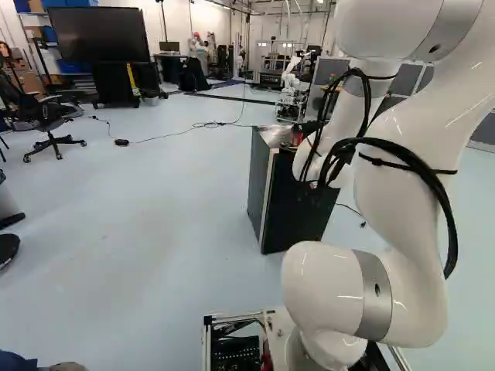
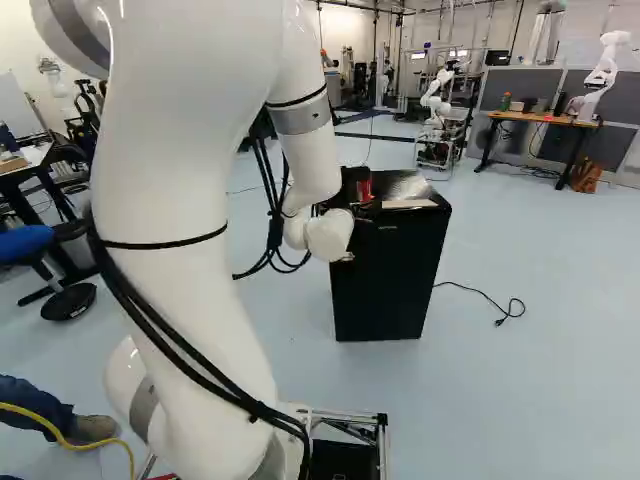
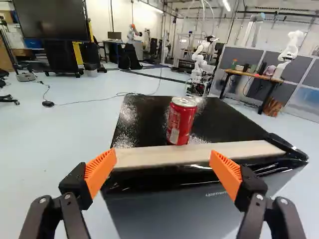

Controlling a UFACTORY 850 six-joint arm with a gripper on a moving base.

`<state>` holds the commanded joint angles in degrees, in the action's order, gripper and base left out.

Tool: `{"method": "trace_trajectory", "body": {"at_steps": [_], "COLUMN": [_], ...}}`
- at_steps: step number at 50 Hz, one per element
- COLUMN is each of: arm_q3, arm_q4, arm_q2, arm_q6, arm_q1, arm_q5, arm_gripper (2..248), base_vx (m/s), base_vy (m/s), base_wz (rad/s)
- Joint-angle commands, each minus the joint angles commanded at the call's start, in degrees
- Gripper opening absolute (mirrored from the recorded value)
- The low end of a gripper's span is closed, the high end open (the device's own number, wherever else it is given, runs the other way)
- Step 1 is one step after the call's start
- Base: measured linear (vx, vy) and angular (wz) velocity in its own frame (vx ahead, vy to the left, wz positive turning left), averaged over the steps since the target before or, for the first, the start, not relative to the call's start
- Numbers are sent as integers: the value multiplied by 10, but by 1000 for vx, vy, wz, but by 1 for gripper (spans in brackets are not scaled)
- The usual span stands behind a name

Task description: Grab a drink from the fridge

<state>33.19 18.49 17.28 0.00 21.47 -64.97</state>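
We are looking at a red drink can (image 3: 181,122) with a silver top and a pale patch low on its side. It is standing upright on the fridge (image 2: 385,285), resting on the glossy black top just behind a pale strip (image 3: 194,154) that is running along the near edge. The can's lid is appearing closed, as far as we can tell from this low angle. We are seeing the fridge as a dark, boxy cabinet, standing upright on the pale floor (image 2: 520,380). Its top is catching white glints of light around the can, and its front is showing a smooth, dark face below the strip, with shiny black material lying along the upper edge.
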Motion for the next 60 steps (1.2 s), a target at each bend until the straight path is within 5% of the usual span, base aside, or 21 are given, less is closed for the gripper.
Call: {"method": "trace_trajectory", "body": {"at_steps": [60], "arm_q3": [136], "arm_q4": [0], "arm_q2": [127], "arm_q6": [0], "arm_q1": [6], "arm_q5": [-40], "arm_gripper": [247], "base_vx": [0], "base_vy": [0], "base_wz": [0]}}
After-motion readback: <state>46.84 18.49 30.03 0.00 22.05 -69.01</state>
